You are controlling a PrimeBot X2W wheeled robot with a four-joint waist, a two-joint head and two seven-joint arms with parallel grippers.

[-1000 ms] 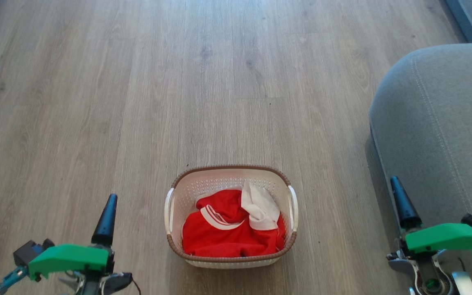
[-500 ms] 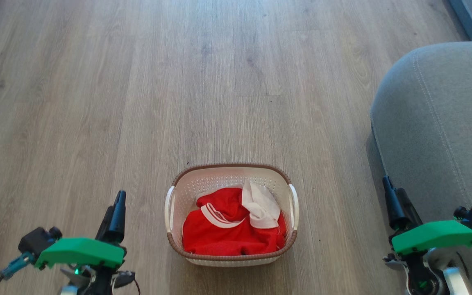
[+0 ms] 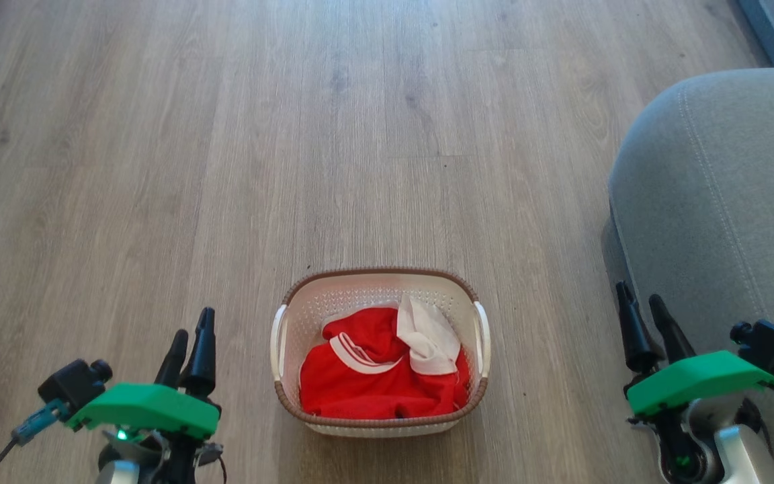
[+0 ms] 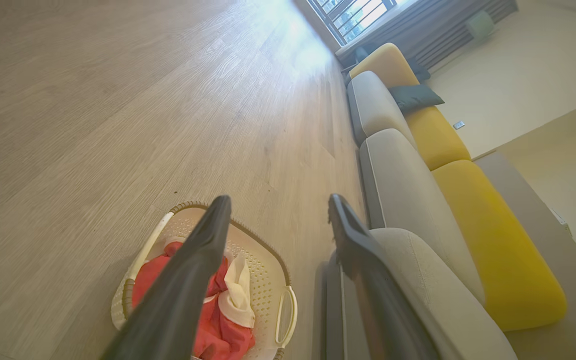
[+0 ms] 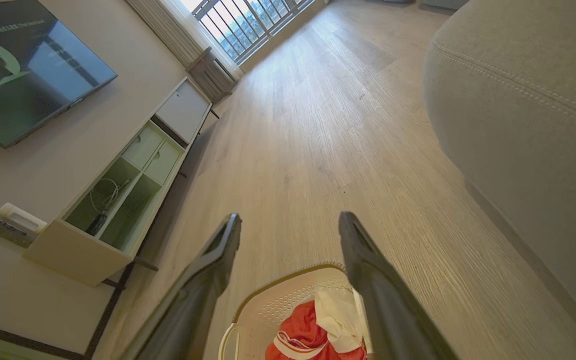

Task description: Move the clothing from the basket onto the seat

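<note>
Over the last second both wrists have rolled. Each showed a single dark finger edge-on before; now the left pincer (image 3: 193, 324) and the right pincer (image 3: 638, 294) show both fingers, spread wide with nothing between them. Each has also drifted a little inward towards the basket (image 3: 377, 273), the left from the near left, the right from the near right just beside the seat (image 3: 729, 202). The basket has not moved. It sits on the wooden floor (image 3: 226, 134) between the two arms, and the clothing (image 3: 373, 390) lies bunched inside it, red with a striped white collar and a white fold on top, untouched. What shows of the seat is bare. I judge this to be lining up for the first reach: nothing is lifted yet, and a pincer must next come over the rim and down into the cloth.
</note>
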